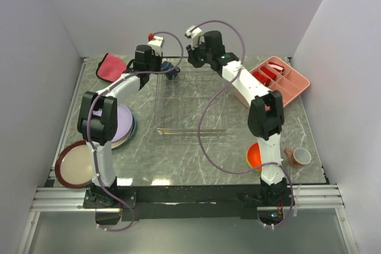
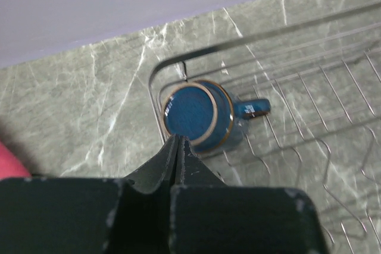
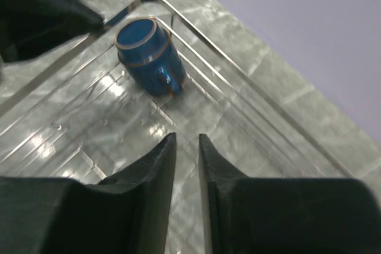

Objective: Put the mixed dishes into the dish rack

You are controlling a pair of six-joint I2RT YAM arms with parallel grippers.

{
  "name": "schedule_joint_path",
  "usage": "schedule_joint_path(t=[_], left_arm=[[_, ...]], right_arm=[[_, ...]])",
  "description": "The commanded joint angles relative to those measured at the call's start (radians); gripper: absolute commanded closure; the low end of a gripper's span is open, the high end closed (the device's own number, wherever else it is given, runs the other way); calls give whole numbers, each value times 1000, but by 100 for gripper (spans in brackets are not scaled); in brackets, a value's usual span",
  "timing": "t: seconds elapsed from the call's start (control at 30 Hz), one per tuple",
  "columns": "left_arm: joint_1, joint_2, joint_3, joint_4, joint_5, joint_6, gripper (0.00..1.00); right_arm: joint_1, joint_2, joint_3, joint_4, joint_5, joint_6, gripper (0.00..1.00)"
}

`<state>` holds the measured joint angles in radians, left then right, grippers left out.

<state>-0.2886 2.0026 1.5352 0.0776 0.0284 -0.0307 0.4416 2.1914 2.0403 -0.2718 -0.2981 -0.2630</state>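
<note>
The dark blue mug [image 1: 171, 71] lies on its side in the far left corner of the wire dish rack [image 1: 190, 124]. My left gripper [image 2: 178, 140] is shut and empty, its tips right over the mug [image 2: 193, 114] at its near rim. My right gripper [image 3: 186, 138] hovers over the rack floor [image 3: 89, 129] just short of the mug [image 3: 146, 52], jaws a narrow gap apart with nothing between them. A lavender plate [image 1: 123, 122] lies on a light-blue one left of the rack. The red-rimmed cream plate [image 1: 74, 165] is at the near left. The orange bowl [image 1: 253, 156] and pink cup [image 1: 299, 156] sit near right.
A pink compartment tray [image 1: 292, 84] lies right of the rack, close to the right arm. A red-pink folded cloth [image 1: 108, 67] sits at the far left corner. White walls enclose the table on three sides.
</note>
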Motion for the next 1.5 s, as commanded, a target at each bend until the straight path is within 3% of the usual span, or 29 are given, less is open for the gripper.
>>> schedule_joint_path(t=[0.0, 0.13, 0.27, 0.67, 1.47], left_arm=[[17, 28, 100, 42, 50, -26, 99], [16, 61, 121, 31, 120, -43, 99], [5, 87, 137, -7, 165, -71, 99], [-24, 127, 141, -13, 137, -94, 99], [-29, 67, 144, 16, -25, -75, 99]], right_arm=[[-64, -263, -81, -38, 5, 90, 68], [-66, -402, -235, -29, 72, 84, 60], [-78, -539, -374, -33, 126, 51, 57], [-205, -754, -557, -70, 165, 33, 45], [-262, -794, -649, -83, 131, 31, 42]])
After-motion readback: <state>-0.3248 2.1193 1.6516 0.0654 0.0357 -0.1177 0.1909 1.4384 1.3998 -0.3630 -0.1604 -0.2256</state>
